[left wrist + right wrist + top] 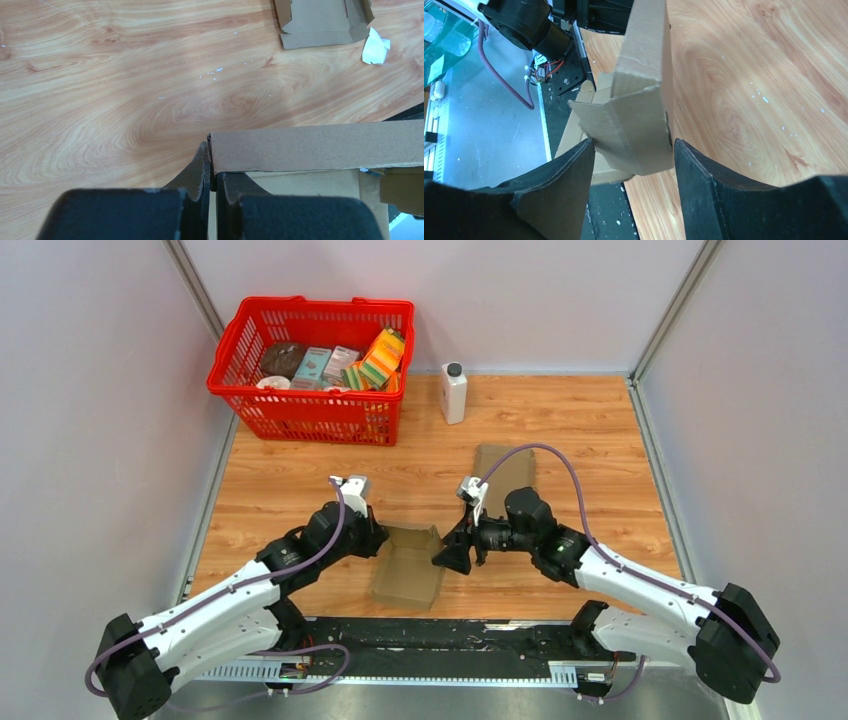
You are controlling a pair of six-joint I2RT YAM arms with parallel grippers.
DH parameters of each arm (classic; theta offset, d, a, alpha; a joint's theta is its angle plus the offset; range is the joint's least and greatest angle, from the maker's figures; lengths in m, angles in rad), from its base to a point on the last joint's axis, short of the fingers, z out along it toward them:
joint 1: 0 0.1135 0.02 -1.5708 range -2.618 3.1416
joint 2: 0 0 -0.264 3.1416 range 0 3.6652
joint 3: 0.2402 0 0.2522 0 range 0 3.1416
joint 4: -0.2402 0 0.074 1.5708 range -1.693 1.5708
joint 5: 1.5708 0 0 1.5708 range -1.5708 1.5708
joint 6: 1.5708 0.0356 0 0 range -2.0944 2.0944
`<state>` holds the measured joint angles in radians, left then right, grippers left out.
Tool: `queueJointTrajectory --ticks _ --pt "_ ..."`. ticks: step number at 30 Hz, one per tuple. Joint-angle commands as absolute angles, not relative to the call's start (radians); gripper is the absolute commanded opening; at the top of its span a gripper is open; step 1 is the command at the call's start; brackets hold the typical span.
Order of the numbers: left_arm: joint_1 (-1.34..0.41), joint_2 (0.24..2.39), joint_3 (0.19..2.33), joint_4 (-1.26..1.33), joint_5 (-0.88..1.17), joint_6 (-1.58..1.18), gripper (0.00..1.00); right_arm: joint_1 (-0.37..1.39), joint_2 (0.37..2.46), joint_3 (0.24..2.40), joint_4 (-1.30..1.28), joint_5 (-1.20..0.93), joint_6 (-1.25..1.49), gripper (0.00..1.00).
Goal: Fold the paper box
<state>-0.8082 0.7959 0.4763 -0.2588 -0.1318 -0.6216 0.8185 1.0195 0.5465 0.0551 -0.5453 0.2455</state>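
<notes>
Paper box (408, 565) sits low centre of the overhead frame on the wooden surface (600, 440), between the two arms; it is partly formed, with its base flat and at least one wall raised.

Left tool (375, 540) is at the box's left edge; in the left wrist view its fingers (200, 175) are almost together, pinching the end of an upright cardboard wall (315, 147) that runs off to the right of the frame.

Right tool (445, 558) is at the box's upper right corner; in the right wrist view it stands spread wide (634, 145) astride a bent corner flap (634, 135); I can't tell whether either finger touches the flap, but it is not clamped.

Progress, as a judgement: early to middle; one side is standing and held, while the corner flap is creased but loose and not tucked; the remaining walls and any closing flaps look still to do.

A second flat cardboard piece (505, 470) lies right of centre, untouched; a white paper scrap (375, 47) sits beside it; a red basket (300, 400) of goods is upper left, with a white bottle (453, 392) to its right.
</notes>
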Motion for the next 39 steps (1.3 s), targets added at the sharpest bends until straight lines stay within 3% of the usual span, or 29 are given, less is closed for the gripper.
queueJointTrajectory --ticks 1,12,16,24,39 --pt "-0.805 0.799 0.529 -0.272 -0.132 -0.607 0.00 0.865 1.029 0.598 0.126 -0.465 0.256 0.63" --pt "-0.805 0.834 0.540 -0.273 -0.210 -0.588 0.00 0.976 1.064 0.557 0.242 -0.009 0.264 0.56" --pt "-0.807 0.865 0.529 -0.227 -0.322 -0.565 0.00 0.996 1.143 0.557 0.308 0.129 0.256 0.46" --pt "-0.807 0.919 0.462 -0.088 -0.531 -0.563 0.00 1.054 1.328 0.548 0.500 0.405 0.314 0.43" --pt "-0.851 1.138 0.353 0.236 -0.718 -0.495 0.00 1.058 1.595 0.600 0.715 0.428 0.279 0.47"
